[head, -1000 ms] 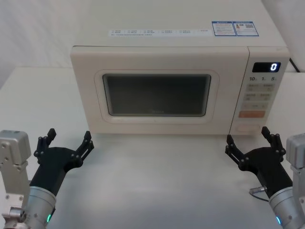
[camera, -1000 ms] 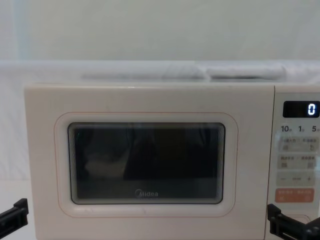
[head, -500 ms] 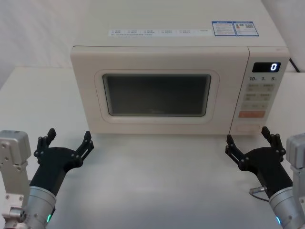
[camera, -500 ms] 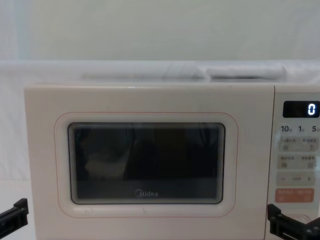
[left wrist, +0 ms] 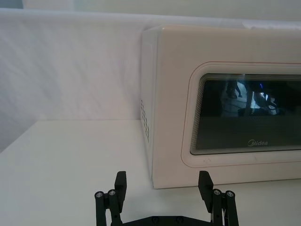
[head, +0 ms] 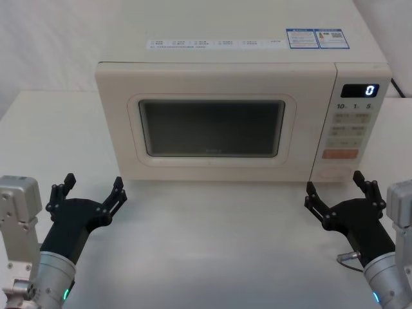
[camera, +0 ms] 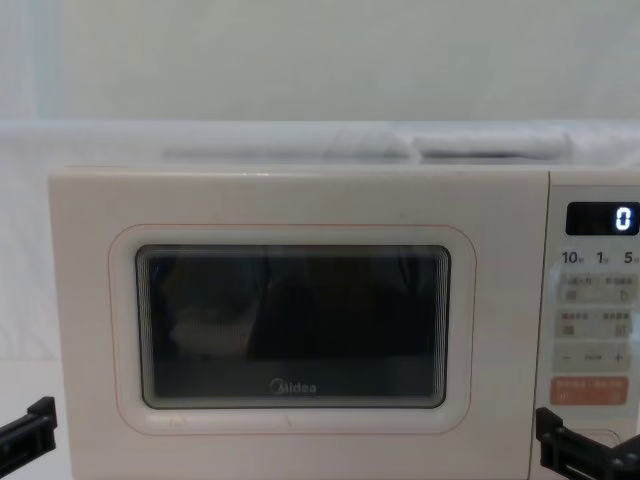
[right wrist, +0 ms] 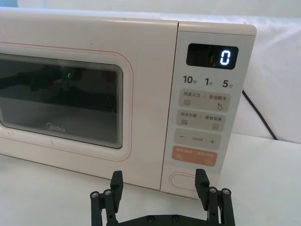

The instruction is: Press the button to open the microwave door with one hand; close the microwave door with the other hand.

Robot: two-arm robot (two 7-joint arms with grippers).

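The button [right wrist: 185,181] probably needs only a short firm push from the wide-open right gripper [head: 338,191], while the stiff, hinged microwave door [head: 212,122], now shut, suits a flat push from the wide-open left gripper [head: 92,189].

My cream rectangular microwave door [head: 212,122] has a thin pink outline and dark meshed window; beside it, an orange rectangular key [right wrist: 195,157].

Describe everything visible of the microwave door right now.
The microwave door is a large cream panel, plastic by its look, with a thin pink rounded outline, a dark meshed window and a Midea logo low on its glass. It sits shut, flush with the control panel beside it. Nothing touches it.
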